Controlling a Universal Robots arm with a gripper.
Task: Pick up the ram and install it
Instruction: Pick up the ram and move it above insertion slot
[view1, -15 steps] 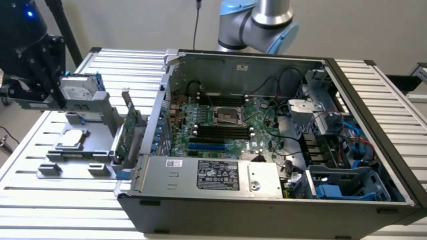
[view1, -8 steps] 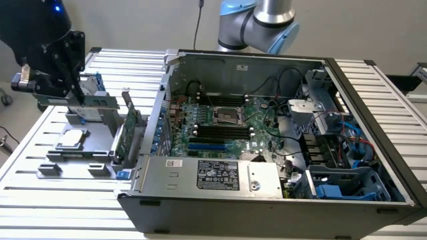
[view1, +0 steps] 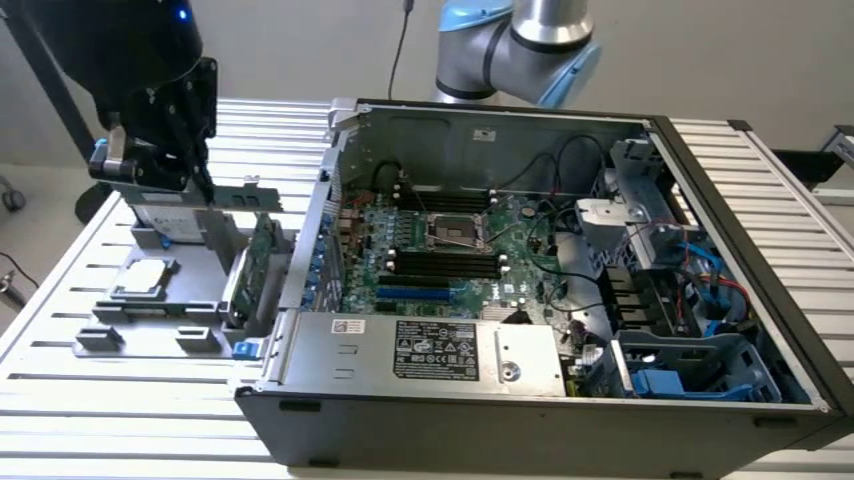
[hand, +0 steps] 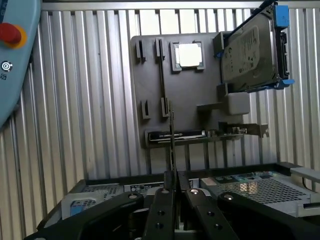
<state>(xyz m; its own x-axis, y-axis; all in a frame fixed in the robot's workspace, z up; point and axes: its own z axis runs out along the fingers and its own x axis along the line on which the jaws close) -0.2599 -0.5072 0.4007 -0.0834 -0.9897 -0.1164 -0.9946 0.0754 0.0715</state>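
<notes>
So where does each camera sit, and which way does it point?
Exterior view: off the arm, raised, looking down into the open computer case; the arm and gripper show.
Wrist view: on the wrist, looking along the gripper, shut on the ram stick, towards the grey tray.
Both show the tray, its silver chip and the case.

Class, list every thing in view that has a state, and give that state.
gripper: shut on the ram
ram: gripped, seen edge-on
computer case: open, side panel off
memory slots: empty
processor: seated in the gray tray
hard drive: docked on the tray
</notes>
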